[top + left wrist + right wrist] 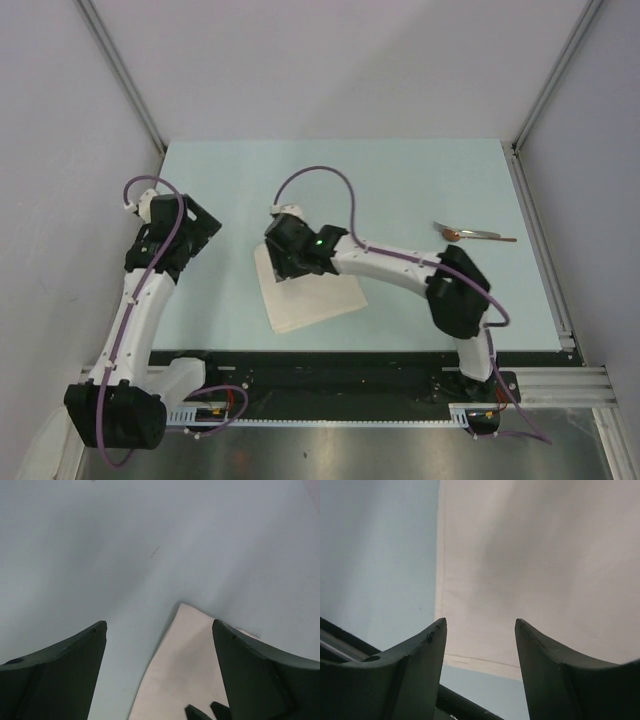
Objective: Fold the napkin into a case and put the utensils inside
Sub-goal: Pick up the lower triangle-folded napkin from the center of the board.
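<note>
Folding step, I judge; napkin [310, 300] lies central on the surface [420, 180], right jaws parted, empty, over its eleven o'clock corner, left jaws wide apart at nine; spoon [475, 234] at two o'clock; next, pinch an edge.

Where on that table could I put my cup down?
The far strip of the table is bare, as is the stretch between the spoon and the near right edge. It is crowded in the middle, where the right arm hangs over the napkin, and at the left by the left arm.
</note>
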Available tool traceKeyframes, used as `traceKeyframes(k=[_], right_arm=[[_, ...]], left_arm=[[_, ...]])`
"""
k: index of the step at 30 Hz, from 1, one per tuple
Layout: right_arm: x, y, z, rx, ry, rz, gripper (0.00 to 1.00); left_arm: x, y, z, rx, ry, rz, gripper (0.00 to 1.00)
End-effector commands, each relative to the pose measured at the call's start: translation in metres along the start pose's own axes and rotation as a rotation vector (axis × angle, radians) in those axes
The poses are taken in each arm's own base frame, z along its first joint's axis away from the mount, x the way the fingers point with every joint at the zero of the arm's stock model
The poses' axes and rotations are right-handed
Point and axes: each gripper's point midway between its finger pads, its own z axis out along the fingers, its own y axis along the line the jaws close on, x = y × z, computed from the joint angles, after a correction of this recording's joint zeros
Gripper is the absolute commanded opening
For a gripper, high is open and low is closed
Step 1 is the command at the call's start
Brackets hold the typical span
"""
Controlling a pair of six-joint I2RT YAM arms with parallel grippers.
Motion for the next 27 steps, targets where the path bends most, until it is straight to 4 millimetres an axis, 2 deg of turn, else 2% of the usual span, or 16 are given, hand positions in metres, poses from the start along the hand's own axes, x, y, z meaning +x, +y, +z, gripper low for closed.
traceKeyframes(k=[1, 3, 4, 5, 7, 10, 14, 20, 22, 25, 27], right_arm=[[0.018, 0.034, 0.036, 0.049, 0.049, -0.022, 0.61], [0.022, 0.053, 0.042, 0.035, 0.045, -0.045, 0.59], [0.018, 0.061, 0.043, 0.026, 0.031, -0.047, 0.58], [0.026, 0.063, 0.052, 0.035, 0.040, -0.063, 0.57], [0.033, 0.072, 0.057, 0.031, 0.048, -0.077, 0.54], [0.046, 0.072, 0.067, 0.054, 0.071, -0.087, 0.51], [0.059, 0.063, 0.083, 0.108, 0.090, -0.108, 0.50], [0.080, 0.043, 0.094, 0.212, 0.154, -0.145, 0.49], [0.092, 0.035, 0.099, 0.248, 0.189, -0.157, 0.48], [0.105, 0.027, 0.103, 0.282, 0.222, -0.159, 0.41], [0.107, 0.025, 0.103, 0.297, 0.234, -0.157, 0.32]], left_arm=[[-0.029, 0.029, -0.019, -0.187, -0.103, -0.022, 0.91], [-0.031, 0.031, -0.022, -0.196, -0.099, -0.005, 0.92], [-0.030, 0.033, -0.023, -0.201, -0.095, 0.001, 0.92], [-0.030, 0.033, -0.024, -0.198, -0.096, -0.001, 0.92], [-0.027, 0.034, -0.023, -0.194, -0.093, -0.003, 0.92], [-0.023, 0.031, -0.021, -0.161, -0.082, -0.007, 0.92], [-0.017, 0.026, -0.018, -0.140, -0.046, -0.002, 0.92], [-0.016, 0.023, -0.017, -0.120, -0.039, 0.004, 0.92], [-0.015, 0.022, -0.016, -0.118, -0.034, 0.006, 0.92], [-0.014, 0.018, -0.016, -0.101, -0.026, 0.001, 0.92], [-0.011, 0.017, -0.014, -0.094, -0.013, 0.001, 0.92]])
